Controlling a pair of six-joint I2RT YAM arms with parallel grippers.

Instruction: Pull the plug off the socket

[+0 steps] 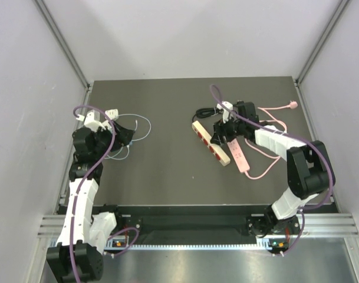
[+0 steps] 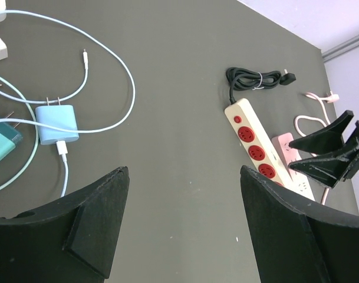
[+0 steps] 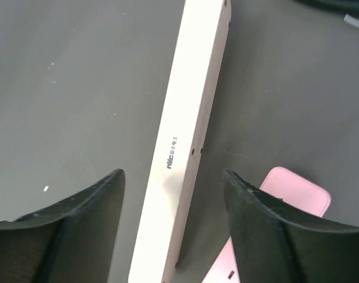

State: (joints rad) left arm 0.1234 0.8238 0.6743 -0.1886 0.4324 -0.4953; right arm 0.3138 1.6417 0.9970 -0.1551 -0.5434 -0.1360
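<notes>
Your right tool is wide open and holds nothing. Its two black fingers straddle the cream socket strip, w/ a gap on each side, neither finger touching it. From the top view, that tool sits over the strip's mid section; the strip lies diagonally on the dark counter, red sockets facing sideways. Which plug is meant can't be told from these views. A pink socket strip lies just beside the cream one, on the right finger's side, close to that finger. The black cord bundle sits at the cream strip's far end; a pink cable loops under the right arm. Your left tool is also open, empty, well apart from the strip, near a light blue charger, a teal charger and thin white cables.
</notes>
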